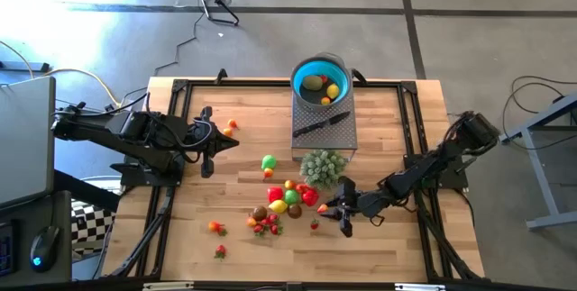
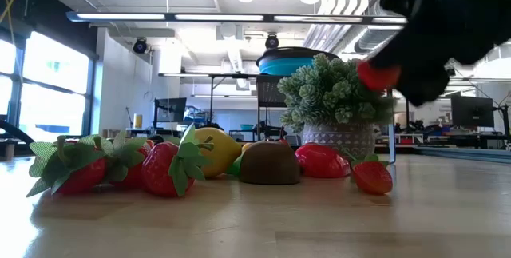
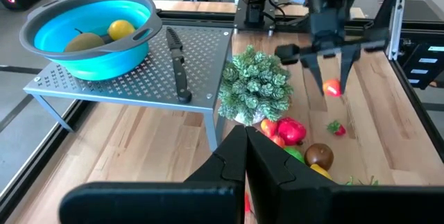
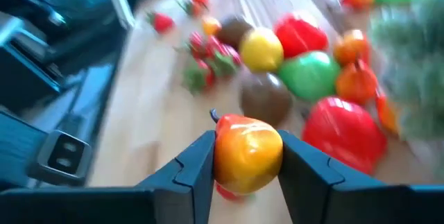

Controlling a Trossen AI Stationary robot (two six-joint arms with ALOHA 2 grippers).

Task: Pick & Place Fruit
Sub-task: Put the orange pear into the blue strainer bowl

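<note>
**Fruit in the right pincer, bowl far beyond the pile**

Clamped between the right pincer [image 4: 246,156] fingers: one small red-and-yellow fruit [image 4: 248,151], lifted clear of the bench [image 1: 379,246]. Roundish, so no long axis worth lining up. Just below it, one strawberry [image 1: 315,225] lying loose on the wood. Next out, toward the left arm's side, the main pile of fruit [image 1: 290,196]: red, green, yellow, brown, packed touching. Beside that pile and between pincer and goal, the pale green bushy cluster [image 1: 323,167], upright, right in the straight path. Beyond it, the perforated metal rack [image 1: 323,129] with a black-handled knife [image 1: 320,125] lying on it. Farthest, at the rack's back end, the blue bowl [image 1: 321,80], already holding a few fruits.

Judged: coming carry runs away from the pincer, over or round the bush, up to the raised bowl. Right arm nearer the load, plainly. Left pincer [image 1: 211,140] shut on nothing, waiting well off beside an orange fruit [image 1: 231,125].
</note>
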